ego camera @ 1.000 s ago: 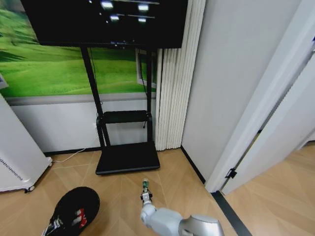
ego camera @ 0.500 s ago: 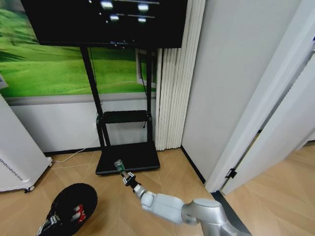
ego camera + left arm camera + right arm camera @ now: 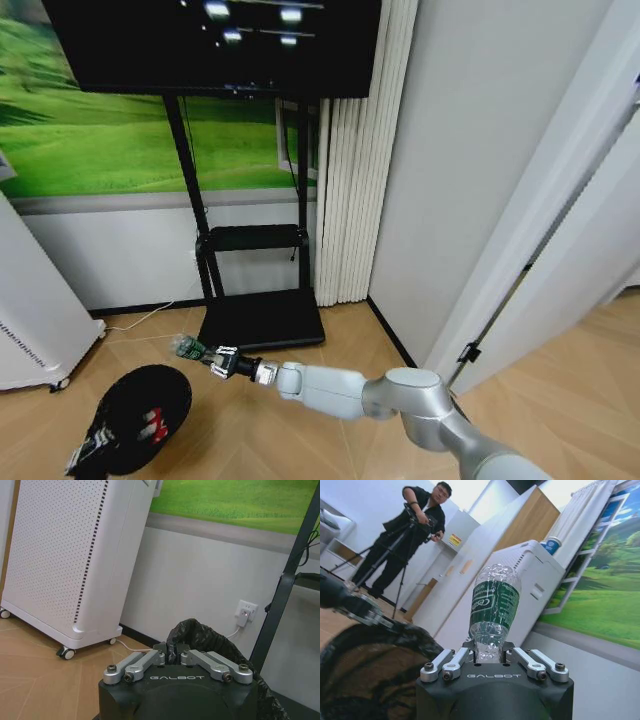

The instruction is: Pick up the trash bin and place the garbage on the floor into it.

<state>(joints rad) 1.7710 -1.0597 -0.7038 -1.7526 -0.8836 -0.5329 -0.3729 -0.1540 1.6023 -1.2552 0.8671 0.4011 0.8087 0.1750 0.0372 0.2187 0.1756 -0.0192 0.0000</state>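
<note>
Bottle [image 3: 186,347] — clamped in right pincer [image 3: 214,357], moving toward trash bin [image 3: 140,415] for dropping; left pincer [image 3: 172,656] clamped on bin rim.

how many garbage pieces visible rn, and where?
3. A clear bottle with a green label is clamped in the right pincer, above the floor beside the trash bin. Two red-and-white wrappers lie inside the bin. More could be hidden deeper inside.

1. Open wood floor [image 3: 350,330] spreads right of the bin [image 3: 135,415], lower centre.
2. The TV stand's base [image 3: 260,320] blocks the way behind.
3. The white cabinet [image 3: 30,320] closes the left edge.
4. The right arm [image 3: 350,390] stretches across, low.
</note>
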